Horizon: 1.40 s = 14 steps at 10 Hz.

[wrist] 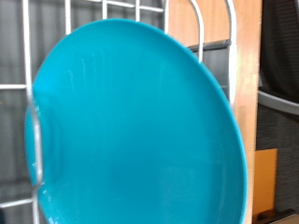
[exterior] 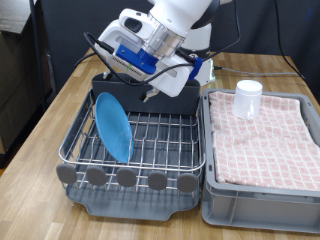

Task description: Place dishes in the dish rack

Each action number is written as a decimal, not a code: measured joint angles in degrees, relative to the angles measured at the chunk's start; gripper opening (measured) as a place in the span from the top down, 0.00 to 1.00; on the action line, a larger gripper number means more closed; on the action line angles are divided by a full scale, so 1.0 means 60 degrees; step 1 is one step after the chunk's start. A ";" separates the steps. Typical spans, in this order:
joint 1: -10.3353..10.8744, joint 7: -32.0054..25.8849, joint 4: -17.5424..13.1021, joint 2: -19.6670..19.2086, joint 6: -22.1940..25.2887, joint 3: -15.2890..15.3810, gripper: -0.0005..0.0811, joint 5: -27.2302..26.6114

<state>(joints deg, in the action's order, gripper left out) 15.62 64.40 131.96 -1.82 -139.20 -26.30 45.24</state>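
Note:
The round bright blue plate [exterior: 113, 126] stands on edge in the dish rack [exterior: 150, 160], leaning between the silver wires on the exterior view's left side. It fills the wrist view [wrist: 140, 131], with rack wires behind it. My gripper [exterior: 149, 93] hangs above the rack's tall grey back compartment, up and to the right of the plate and apart from it, with nothing between its fingers. The small white cup [exterior: 247, 98] stands on the pink checked cloth to the exterior view's right. The wooden spoon is out of view.
The grey crate [exterior: 262, 185] lined with pink checked cloth sits right beside the rack on the wooden table [exterior: 40, 150]. Cables run behind the arm. A dark cabinet stands at the exterior view's far left.

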 joint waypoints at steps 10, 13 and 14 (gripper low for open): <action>0.0105 -0.2901 -0.0490 0.1160 0.1716 0.0059 0.01 -0.3103; 0.0368 -0.3635 -0.0925 0.1208 0.2762 0.0270 0.01 -0.4646; 0.0481 -0.3645 -0.1017 0.1287 0.3016 0.0409 0.01 -0.4860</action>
<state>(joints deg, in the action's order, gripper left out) 18.50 42.53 125.86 5.90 -121.11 -23.84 16.08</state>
